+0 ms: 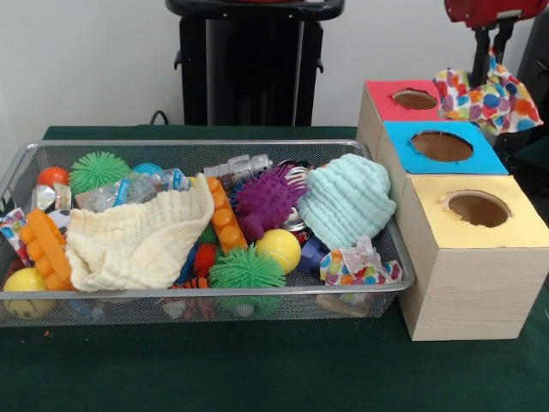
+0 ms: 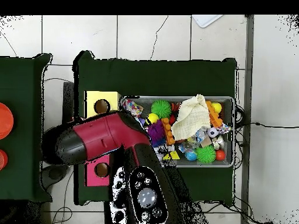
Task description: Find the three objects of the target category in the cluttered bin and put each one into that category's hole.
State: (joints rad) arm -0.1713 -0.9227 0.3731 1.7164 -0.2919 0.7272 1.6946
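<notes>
My gripper [image 1: 491,53] hangs clamped on the spotted cloth [image 1: 487,99], which droops just beside the red box's hole [image 1: 415,99], seemingly slightly off toward the picture's right.

A dark green cloth [image 1: 257,369] covers the table. In the overhead view, the floor [image 2: 146,35] has pale tiles, and an orange round thing [image 2: 4,121] lies on a second green table [image 2: 23,87].

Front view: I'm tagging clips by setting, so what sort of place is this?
Probably a robotics lab set up for a sorting test. A wire mesh bin of mixed toys and cloths sits on a green-covered table beside wooden boxes with colored hole tops, and the gripper holds a polka-dot cloth.
</notes>
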